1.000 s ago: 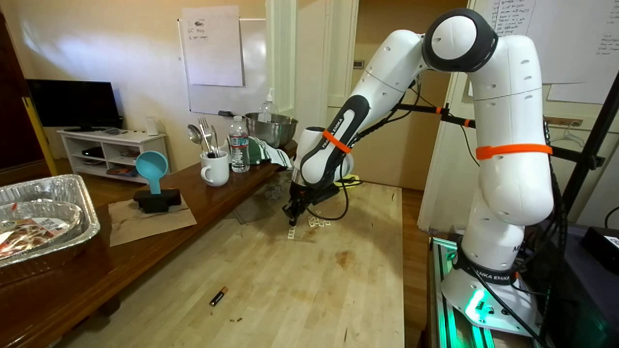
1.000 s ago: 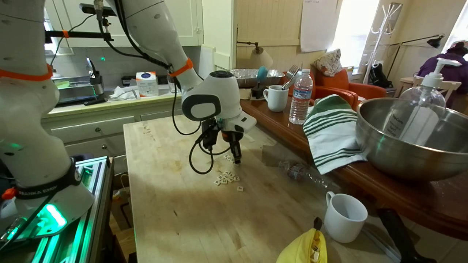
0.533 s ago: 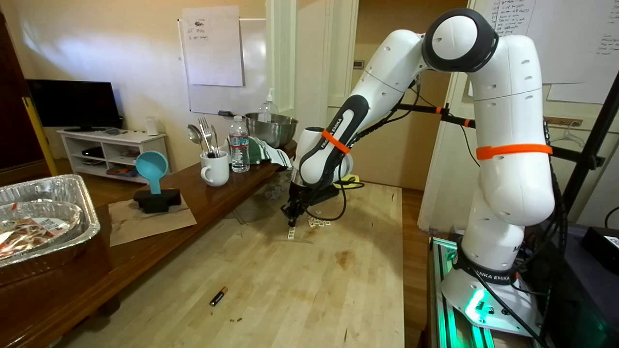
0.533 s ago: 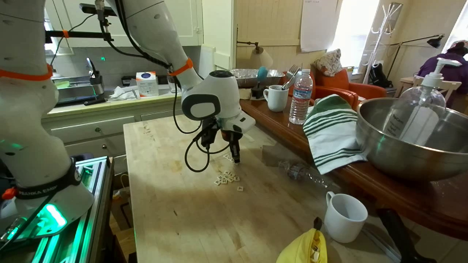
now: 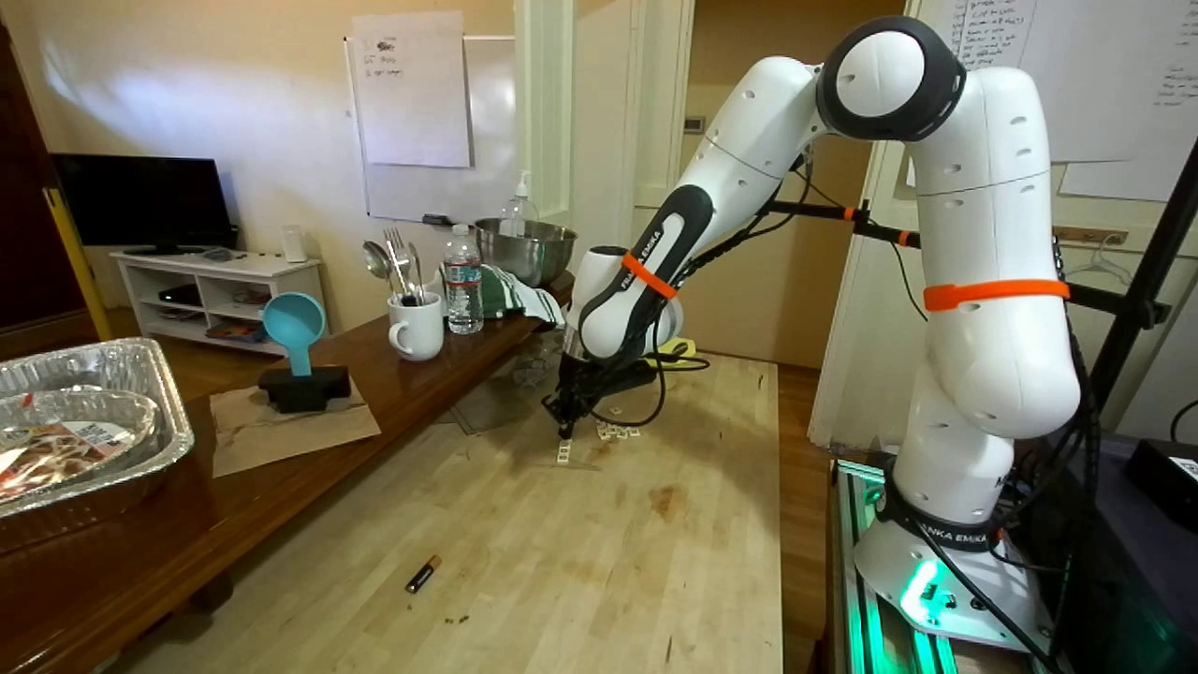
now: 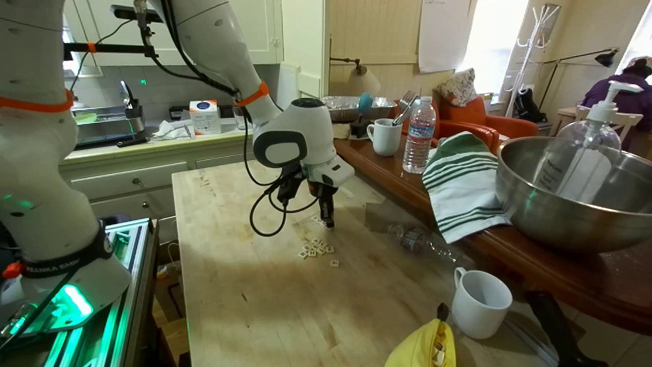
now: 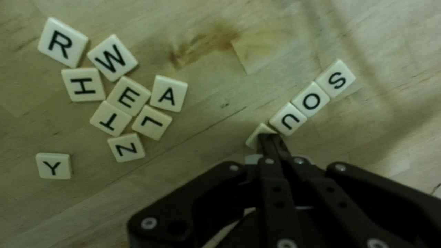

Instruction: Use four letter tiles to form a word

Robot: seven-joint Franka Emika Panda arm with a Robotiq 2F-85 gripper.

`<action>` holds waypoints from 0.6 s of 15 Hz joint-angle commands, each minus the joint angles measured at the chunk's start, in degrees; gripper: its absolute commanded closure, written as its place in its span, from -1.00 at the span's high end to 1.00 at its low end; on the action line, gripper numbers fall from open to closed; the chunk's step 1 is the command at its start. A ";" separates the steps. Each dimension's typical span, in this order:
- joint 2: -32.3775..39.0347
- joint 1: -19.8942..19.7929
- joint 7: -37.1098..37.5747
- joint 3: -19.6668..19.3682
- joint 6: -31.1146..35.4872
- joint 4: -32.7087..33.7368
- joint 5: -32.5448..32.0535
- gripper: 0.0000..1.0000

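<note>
Tiles [image 7: 311, 100] read S, O, U, R, W, Y; the arm [image 5: 878, 80], FRANKA EMIKA.

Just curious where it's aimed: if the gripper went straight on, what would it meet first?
Probably the partly covered tile beside the U tile; in the wrist view, the shut gripper overlaps it. Whether they already touch, I can't tell.

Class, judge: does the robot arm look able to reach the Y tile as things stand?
Probably yes: the Y tile lies apart from the clustered tiles, uncovered. The jaws, shut, partly hiding the end tile beside the U tile, would need to lift and open.
</note>
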 commanded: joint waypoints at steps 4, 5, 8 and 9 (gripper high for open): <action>0.95 1.16 2.04 -0.88 -2.28 0.34 0.94 -1.00; 0.96 1.12 2.02 -0.80 -2.28 0.33 1.05 -1.00; 0.87 0.77 1.42 -0.06 -2.32 0.22 1.91 -1.00; 0.85 0.85 1.51 -0.06 -2.26 0.18 1.96 -1.00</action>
